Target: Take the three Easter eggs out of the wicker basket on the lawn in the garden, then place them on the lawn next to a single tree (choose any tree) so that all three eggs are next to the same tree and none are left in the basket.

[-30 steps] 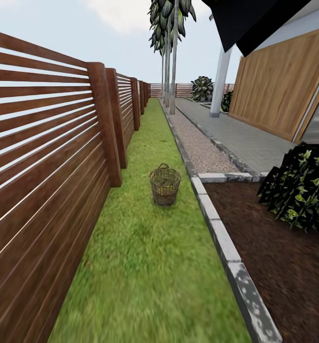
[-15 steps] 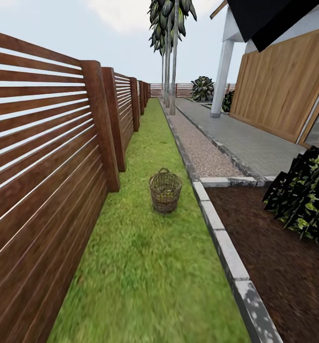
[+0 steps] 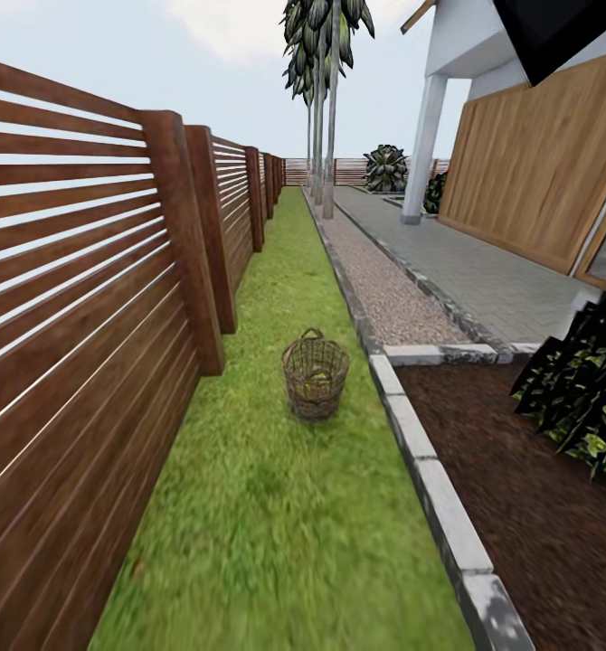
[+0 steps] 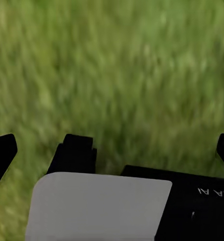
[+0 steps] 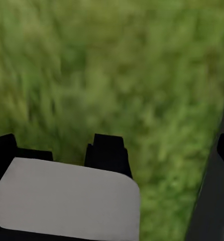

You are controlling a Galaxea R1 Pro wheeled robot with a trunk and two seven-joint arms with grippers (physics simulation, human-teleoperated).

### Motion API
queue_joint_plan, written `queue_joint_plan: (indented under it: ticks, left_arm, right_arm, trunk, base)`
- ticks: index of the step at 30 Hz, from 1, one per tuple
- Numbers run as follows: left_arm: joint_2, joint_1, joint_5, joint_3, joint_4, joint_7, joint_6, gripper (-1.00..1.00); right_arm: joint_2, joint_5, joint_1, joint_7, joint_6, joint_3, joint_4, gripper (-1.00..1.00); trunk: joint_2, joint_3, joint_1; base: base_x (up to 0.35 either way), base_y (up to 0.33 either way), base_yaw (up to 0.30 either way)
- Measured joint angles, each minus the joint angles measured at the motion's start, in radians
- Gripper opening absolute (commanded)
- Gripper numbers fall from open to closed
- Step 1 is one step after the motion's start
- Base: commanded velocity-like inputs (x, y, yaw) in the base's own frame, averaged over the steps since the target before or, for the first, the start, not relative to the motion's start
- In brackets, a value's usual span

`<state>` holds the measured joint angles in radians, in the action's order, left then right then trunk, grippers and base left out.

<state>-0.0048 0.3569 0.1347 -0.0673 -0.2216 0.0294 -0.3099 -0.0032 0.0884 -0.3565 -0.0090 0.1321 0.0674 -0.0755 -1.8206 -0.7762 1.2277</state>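
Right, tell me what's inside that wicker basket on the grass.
Through the open weave of the wicker basket something yellowish shows low inside, but the head view is too distant to count eggs or make out patterns. The basket's own walls cover most of its contents.

The lawn (image 3: 276,506) runs as a long, narrow strip of short green grass straight away from the camera, with a brown slatted wooden fence (image 3: 95,298) along its left side and a grey stone kerb (image 3: 430,488) along its right. The wicker basket (image 3: 315,375) stands upright directly on the grass, in the right half of the strip, near the kerb but apart from it. Far down the strip, tall grey trunks (image 3: 328,127) rise at the lawn's right edge.
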Motion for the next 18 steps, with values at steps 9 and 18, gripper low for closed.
queue_joint_plan:
  ticks: [9, 18]
  left_arm:
    - [0.006, 0.085, -0.001, -0.002, -0.008, 0.001, -0.049, 1.0]
    - [0.007, 0.228, 0.004, -0.014, -0.008, 0.006, -0.065, 1.0]
  right_arm:
    - [-0.001, -0.009, -0.064, 0.0, 0.007, 0.0, -0.016, 1.0]
    - [-0.015, -0.012, -0.193, 0.0, 0.142, -0.008, -0.016, 1.0]
  trunk:
    - [0.0, 0.0, 0.0]
    - [0.0, 0.0, 0.0]
  base:
    - [0.329, 0.0, 0.0]
    - [0.329, 0.0, 0.0]
